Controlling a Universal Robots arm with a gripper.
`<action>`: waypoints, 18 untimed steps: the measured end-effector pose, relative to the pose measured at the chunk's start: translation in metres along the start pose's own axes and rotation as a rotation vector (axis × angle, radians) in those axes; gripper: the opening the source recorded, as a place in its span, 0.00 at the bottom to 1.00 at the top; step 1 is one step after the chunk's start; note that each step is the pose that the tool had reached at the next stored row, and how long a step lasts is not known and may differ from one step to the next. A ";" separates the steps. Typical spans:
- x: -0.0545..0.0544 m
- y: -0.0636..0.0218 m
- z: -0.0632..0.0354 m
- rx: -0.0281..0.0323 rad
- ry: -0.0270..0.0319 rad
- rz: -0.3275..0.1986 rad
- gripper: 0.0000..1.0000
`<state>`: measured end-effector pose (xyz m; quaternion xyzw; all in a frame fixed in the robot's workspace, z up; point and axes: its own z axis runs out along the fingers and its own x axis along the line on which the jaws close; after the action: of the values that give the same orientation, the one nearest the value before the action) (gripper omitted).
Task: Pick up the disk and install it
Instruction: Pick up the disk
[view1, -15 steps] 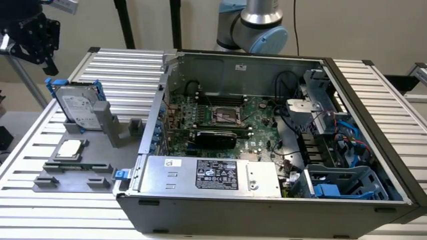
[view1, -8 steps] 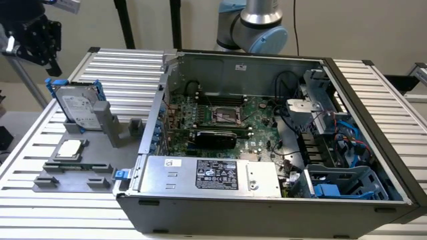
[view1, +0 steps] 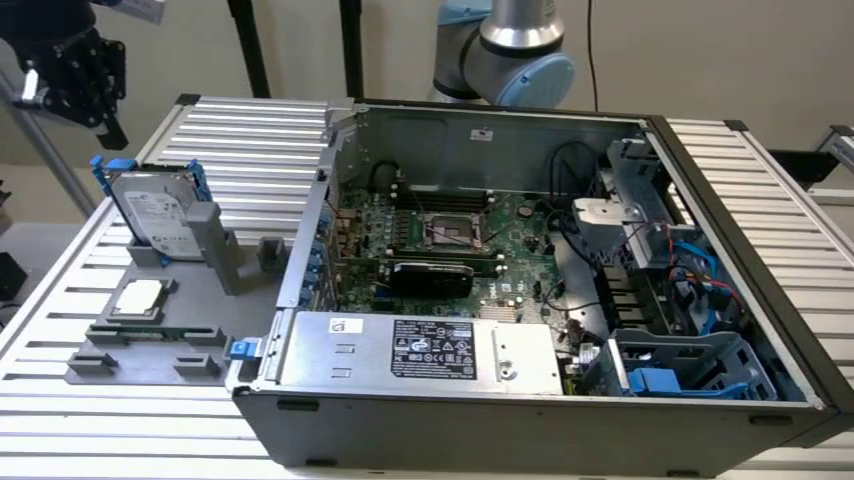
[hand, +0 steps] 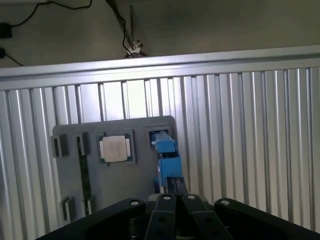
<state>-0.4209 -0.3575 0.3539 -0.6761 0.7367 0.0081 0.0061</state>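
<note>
Disk (view1: 151, 213): silver-grey, white label, blue carrier, upright.

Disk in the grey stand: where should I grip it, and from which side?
The disk stands on edge, its lower part sunk in the grey stand. Its upper part stands free, so probably come down from above and pinch the top across its two flat faces, between the blue carrier rails.
</note>
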 end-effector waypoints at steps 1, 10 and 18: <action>0.000 0.0002 0.0003 -0.0023 0.0002 -0.003 0.00; 0.000 0.0023 0.0055 -0.0221 0.0021 -0.027 1.00; 0.000 0.0022 0.0152 -0.0272 0.0031 -0.077 1.00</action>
<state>-0.4232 -0.3572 0.3387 -0.7041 0.7099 0.0168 -0.0039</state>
